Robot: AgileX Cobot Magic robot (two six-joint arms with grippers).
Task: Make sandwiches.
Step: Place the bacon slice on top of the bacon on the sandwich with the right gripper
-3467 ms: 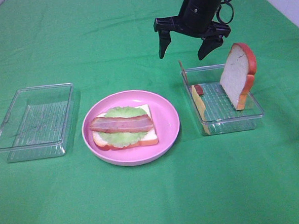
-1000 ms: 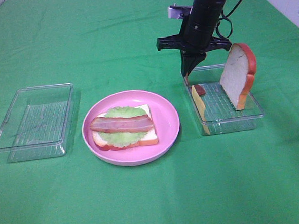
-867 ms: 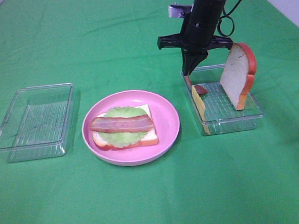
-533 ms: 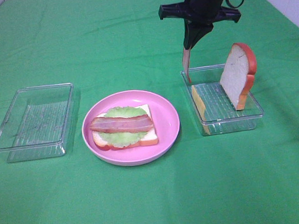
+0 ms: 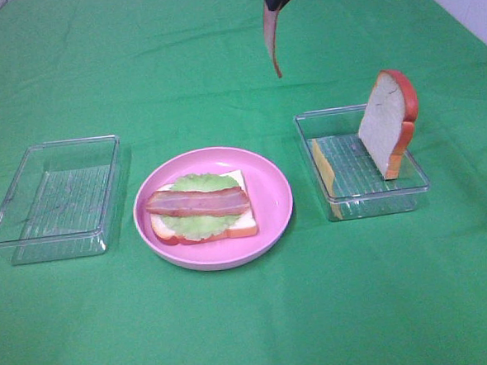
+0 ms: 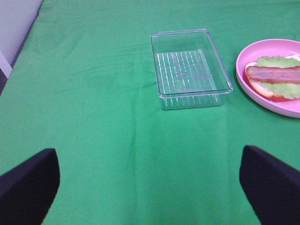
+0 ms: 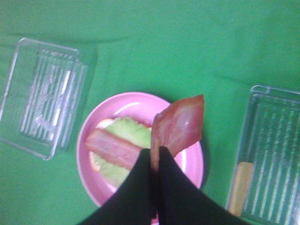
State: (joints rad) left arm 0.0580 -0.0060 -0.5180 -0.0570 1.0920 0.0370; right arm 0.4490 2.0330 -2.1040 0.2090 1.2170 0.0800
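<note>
While I watched the high view, the right claw (image 5: 271, 5) sat at the top edge of the frame, just right of centre. Only its dark tips showed, pinched tight on the upper end of a bacon strip (image 5: 271, 42). That strip hung straight down from the tips, clear of the green worktop (image 5: 251, 314). It was to the upper right of the pink plate (image 5: 273, 174) and to the upper left of the right-hand clear tray (image 5: 417, 184). From the right wrist camera I saw the arm pointing down. Its two black fingers (image 7: 136, 187) were pressed together and the strip fanned out beyond them, with the plate showing behind it. The open sandwich (image 5: 200, 206) of bread, lettuce and one bacon layer lay on the plate at centre frame, well below the claw. A bread slice (image 5: 386, 124) stood upright in the right-hand clear tray, and a cheese slice (image 5: 323, 168) stood on edge along its left wall. The left claw (image 6: 149, 157) stood wide with nothing in it, hanging over bare cloth, the other clear tray (image 6: 190, 70) ahead of it.
</note>
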